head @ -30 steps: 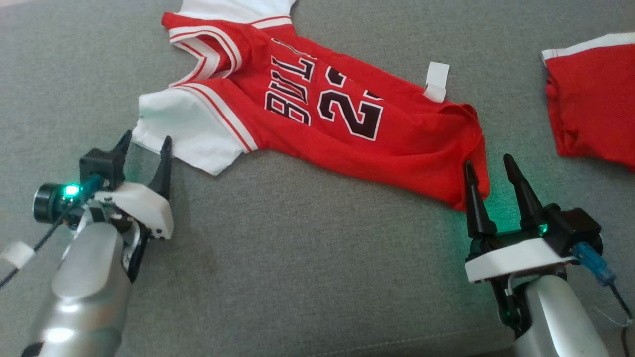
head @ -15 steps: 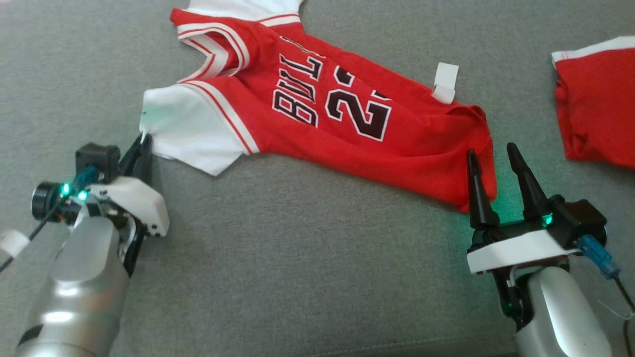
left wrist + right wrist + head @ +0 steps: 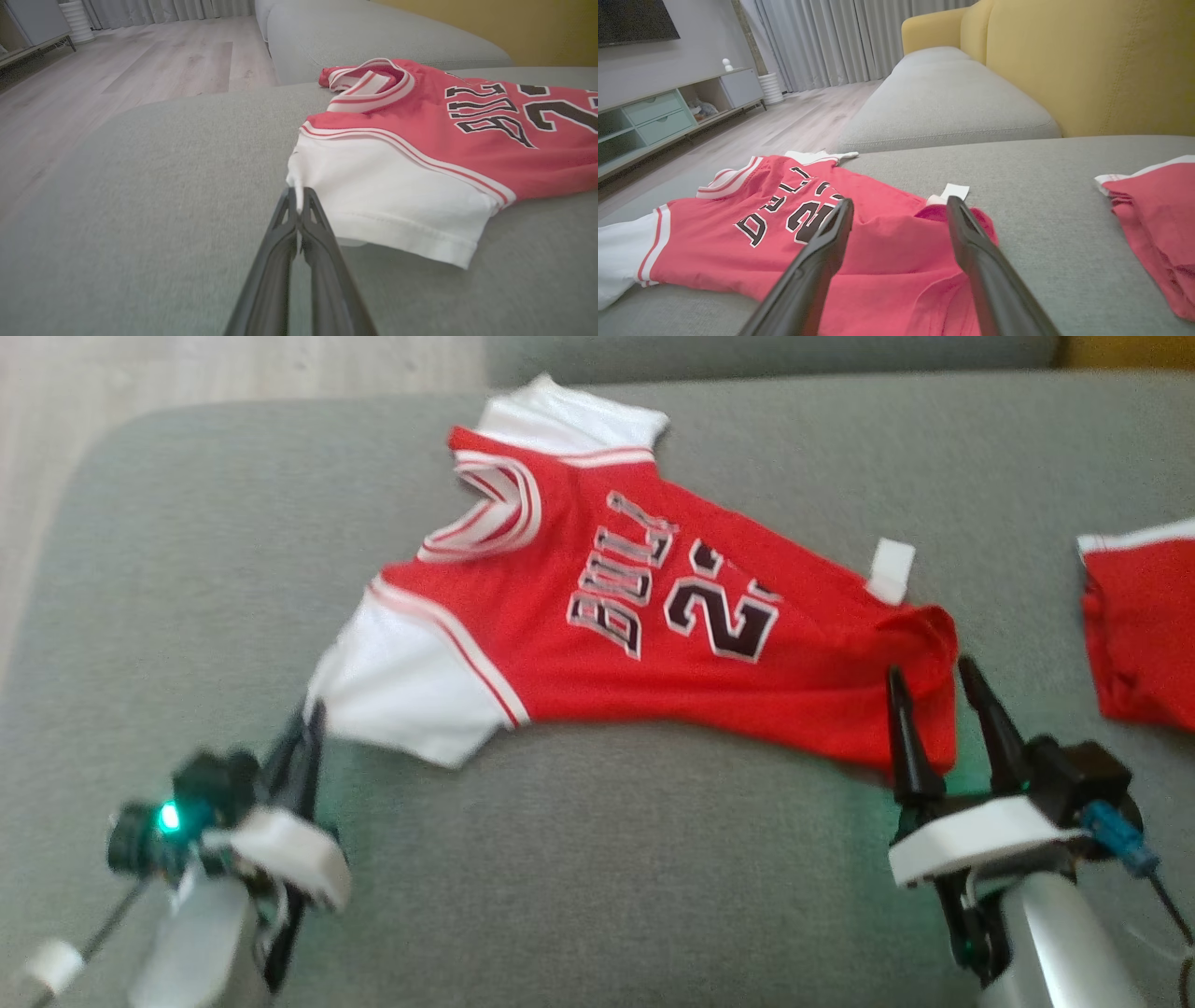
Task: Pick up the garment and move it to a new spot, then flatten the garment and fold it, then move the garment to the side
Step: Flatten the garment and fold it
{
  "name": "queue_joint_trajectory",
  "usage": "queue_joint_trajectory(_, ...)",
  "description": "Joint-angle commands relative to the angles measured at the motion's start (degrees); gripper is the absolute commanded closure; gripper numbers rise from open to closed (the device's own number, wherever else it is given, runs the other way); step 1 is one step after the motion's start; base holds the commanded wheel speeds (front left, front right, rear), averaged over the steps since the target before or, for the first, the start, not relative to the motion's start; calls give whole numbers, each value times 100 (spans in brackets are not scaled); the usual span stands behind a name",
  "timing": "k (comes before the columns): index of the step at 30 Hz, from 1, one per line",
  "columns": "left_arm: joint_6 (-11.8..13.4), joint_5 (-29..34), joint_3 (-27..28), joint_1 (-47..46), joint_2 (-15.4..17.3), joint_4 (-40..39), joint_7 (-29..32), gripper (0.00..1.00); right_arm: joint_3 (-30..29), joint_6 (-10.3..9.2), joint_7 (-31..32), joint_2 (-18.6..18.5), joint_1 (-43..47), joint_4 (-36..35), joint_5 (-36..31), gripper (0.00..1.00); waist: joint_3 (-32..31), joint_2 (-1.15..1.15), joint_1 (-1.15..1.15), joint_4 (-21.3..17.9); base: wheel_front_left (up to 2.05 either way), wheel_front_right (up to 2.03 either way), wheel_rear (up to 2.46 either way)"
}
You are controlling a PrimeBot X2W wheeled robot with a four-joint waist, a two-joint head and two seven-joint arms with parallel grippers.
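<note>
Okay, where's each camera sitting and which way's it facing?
Head view: high, looking down on the grey cushion and red jersey; left gripper and right gripper show.
Left wrist view: low, along its shut jaws pinching the white sleeve, toward wooden floor.
Right wrist view: low, along its open jaws over the jersey's hem, toward a yellow sofa back.
Shared: head and right wrist views both show the second red garment.
</note>
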Motion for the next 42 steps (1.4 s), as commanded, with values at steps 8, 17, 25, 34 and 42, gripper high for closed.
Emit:
queue_joint_trajectory(8, 393, -138, 67, 1385, 394, -2082, 753, 92, 98, -4, 122, -13, 53, 73, 59, 0, -465, 0, 1, 401, 0, 0, 0)
queue_joint_trajectory(17, 894, 37, 120, 1444, 273, -3340, 495, 0, 10, -4, 47, -13, -128, 65, 56, 0, -473, 0, 1, 243, 0, 0, 0)
queue_joint_trajectory(25, 1070, 252, -6, 1287, 0, -3698, -7, 0, -81, -4, 6, -13, -346, -50, 1, 0, -372, 0, 1, -1, 0, 0, 0)
queue_joint_trajectory(34, 948, 284, -180, 1095, -148, -3561, -89, 0, -683, -4, 618, -13, -1072, 326, -550, 0, 88, 0, 1, -41, 0, 0, 0)
queue_joint_trajectory(42, 829, 179, -191, 847, -356, -3509, -121, 0, -1257, -4, 1132, -13, -1681, 1233, -814, 0, 431, 0, 1, 232, 0, 0, 0)
